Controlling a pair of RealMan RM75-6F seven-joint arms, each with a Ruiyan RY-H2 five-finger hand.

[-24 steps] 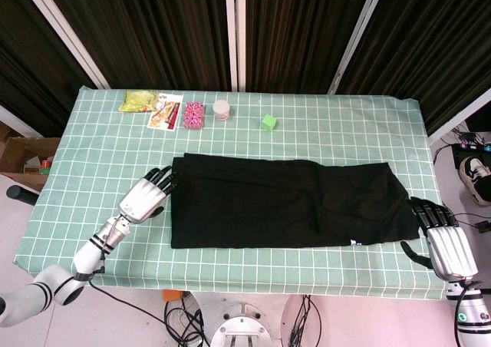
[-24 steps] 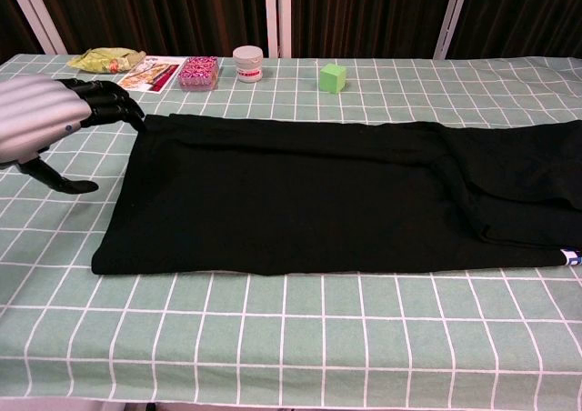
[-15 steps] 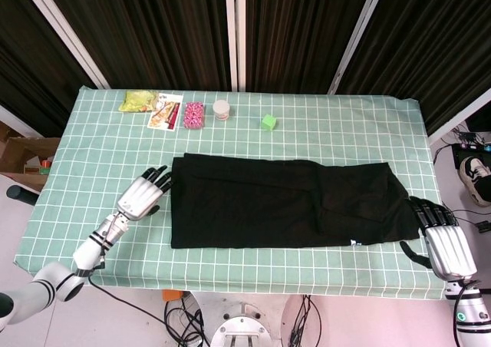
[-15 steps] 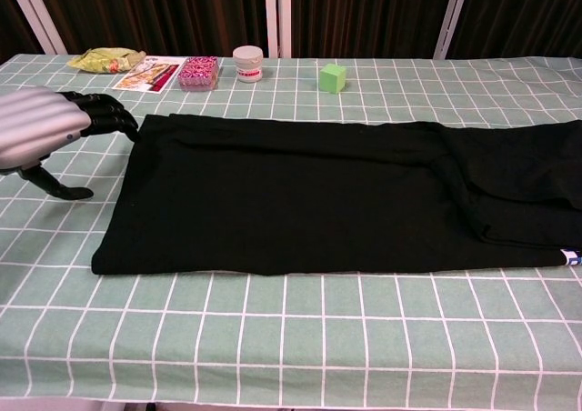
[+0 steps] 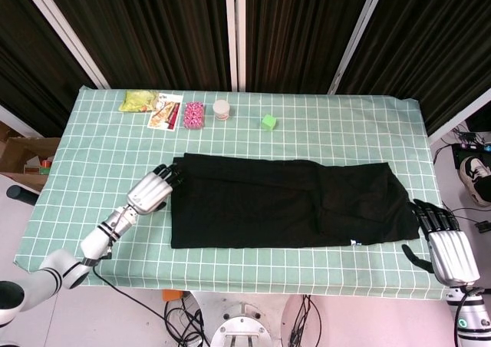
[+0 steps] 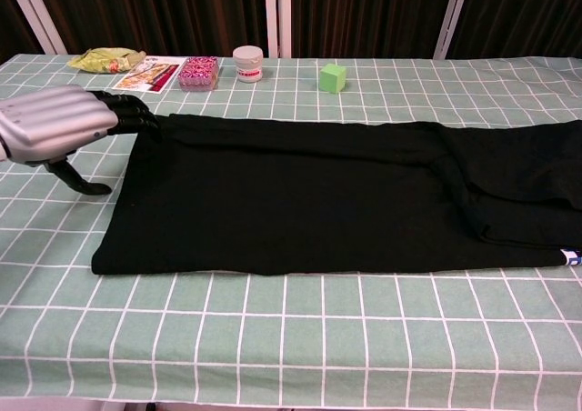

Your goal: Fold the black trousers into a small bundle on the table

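The black trousers [image 5: 284, 201] lie flat and lengthwise across the middle of the green checked table [image 5: 100, 155], shown too in the chest view as black trousers [image 6: 318, 197]. My left hand [image 5: 151, 191] lies low at their left end. Its fingers are stretched out and its fingertips [image 6: 136, 115] touch the far left corner of the cloth, while the thumb hangs toward the table. It holds nothing. My right hand [image 5: 445, 243] hovers by the table's near right edge, fingers spread, just off the trousers' right end. The chest view does not show it.
Along the far edge stand a green cube [image 5: 268, 121], a white jar [image 5: 221, 110], a pink box [image 5: 193, 115], a printed card [image 5: 165, 112] and a yellowish bag [image 5: 138, 100]. A cardboard box [image 5: 23, 155] sits on the floor at the left.
My left hand drew slightly away from the trousers, then slid right until its fingertips reached the cloth's far left corner. My right hand drifted a little toward the near edge.
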